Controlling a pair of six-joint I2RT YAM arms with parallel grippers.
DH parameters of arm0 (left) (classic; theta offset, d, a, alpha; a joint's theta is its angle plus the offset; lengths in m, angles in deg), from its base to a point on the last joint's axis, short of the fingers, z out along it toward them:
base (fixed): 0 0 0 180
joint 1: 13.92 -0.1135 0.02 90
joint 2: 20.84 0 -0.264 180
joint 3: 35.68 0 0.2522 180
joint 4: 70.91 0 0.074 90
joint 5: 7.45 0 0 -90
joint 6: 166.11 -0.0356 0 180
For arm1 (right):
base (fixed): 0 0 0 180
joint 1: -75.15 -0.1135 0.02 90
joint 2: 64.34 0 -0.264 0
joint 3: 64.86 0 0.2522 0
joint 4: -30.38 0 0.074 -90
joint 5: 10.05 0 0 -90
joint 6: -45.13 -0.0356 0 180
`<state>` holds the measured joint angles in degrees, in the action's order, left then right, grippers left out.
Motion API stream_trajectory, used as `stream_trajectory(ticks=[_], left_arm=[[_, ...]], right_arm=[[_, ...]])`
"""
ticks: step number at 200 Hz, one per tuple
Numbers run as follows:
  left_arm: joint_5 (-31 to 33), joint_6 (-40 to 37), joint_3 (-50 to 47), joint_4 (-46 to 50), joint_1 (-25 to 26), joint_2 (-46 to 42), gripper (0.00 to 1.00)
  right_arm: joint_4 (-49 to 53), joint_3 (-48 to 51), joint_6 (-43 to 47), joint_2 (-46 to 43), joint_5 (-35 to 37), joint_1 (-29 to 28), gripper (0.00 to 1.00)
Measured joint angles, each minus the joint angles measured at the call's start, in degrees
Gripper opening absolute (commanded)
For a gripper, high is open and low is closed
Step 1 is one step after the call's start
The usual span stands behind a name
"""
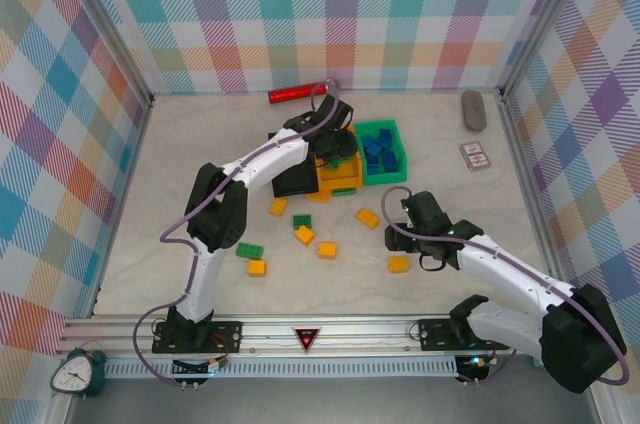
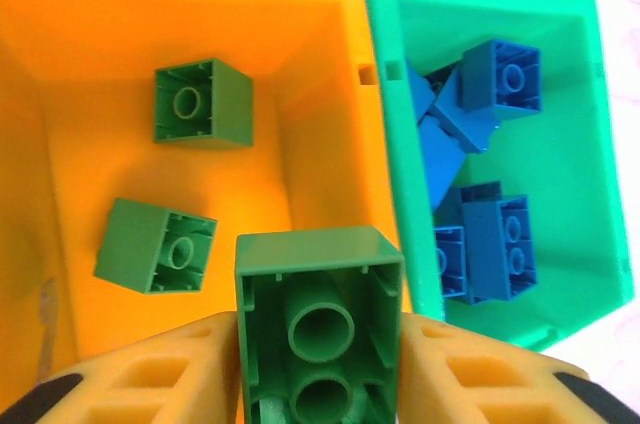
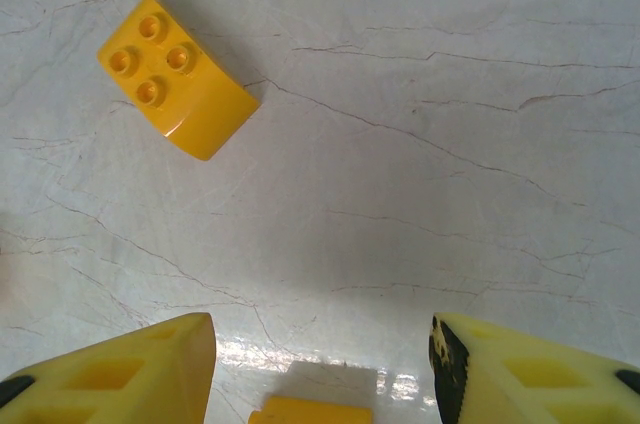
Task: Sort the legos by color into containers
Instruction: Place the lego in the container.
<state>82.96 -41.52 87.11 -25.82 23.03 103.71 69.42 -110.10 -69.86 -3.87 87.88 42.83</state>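
A glossy green brick [image 2: 320, 274], hollow side up with its round tubes showing, sat between the ribbed yellow fingers [image 2: 150, 384] of the left gripper [image 2: 320, 374], over the near end of the orange bin [image 2: 320, 94]. The fingers lay close on both its sides, but whether they pressed it could not be told. Two more green bricks [image 2: 203, 104] lay hollow side up on that bin's smooth floor, apart from each other. Blue bricks [image 2: 495, 234] were heaped in the green bin [image 2: 372, 64], whose wall touched the orange bin's. A black bin [image 1: 293, 184] stood just left of them, partly under the left arm.

The right gripper [image 3: 320, 344] hung spread above the table [image 3: 450, 144], the edge of a yellow brick [image 3: 310, 411] low between its fingers. A curved four-stud orange-yellow brick [image 3: 175, 74] lay ahead with bare table around it. Loose yellow and green bricks [image 1: 304, 235] were scattered in front of the bins.

The table was pale, shiny and finely veined like marble. Pastel checked cloth [image 1: 300, 14] walled it on three sides, and a red cylinder [image 1: 295, 95] lay at the far edge.
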Motion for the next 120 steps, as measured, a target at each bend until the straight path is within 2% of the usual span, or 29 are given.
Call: stream_trajectory(ticks=[11, 24, 70, 95, 120], left_arm=[[-0.42, -0.55, 0.00, 0.02, 0.04, 0.00, 0.60], [-0.63, -0.83, 0.00, 0.07, 0.04, 0.00, 0.66], [-0.57, -1.22, -2.80, -1.53, 0.02, -1.25, 0.66], [-0.61, -1.09, -11.08, -4.17, 0.02, -6.43, 0.66], [-0.52, -0.52, -21.88, -7.19, 0.04, -15.28, 0.66]], right_arm=[[0.00, 0.00, 0.02, 0.00, 0.00, 0.00, 0.59], [-0.02, 0.00, 0.13, 0.00, -0.02, 0.00, 0.59], [-0.02, 0.00, 0.15, 0.02, -0.04, 0.00, 0.59], [-0.20, 0.00, 0.17, 0.79, -0.02, 0.00, 0.59], [-0.76, -0.28, 0.28, 3.48, 0.04, 0.00, 0.59]])
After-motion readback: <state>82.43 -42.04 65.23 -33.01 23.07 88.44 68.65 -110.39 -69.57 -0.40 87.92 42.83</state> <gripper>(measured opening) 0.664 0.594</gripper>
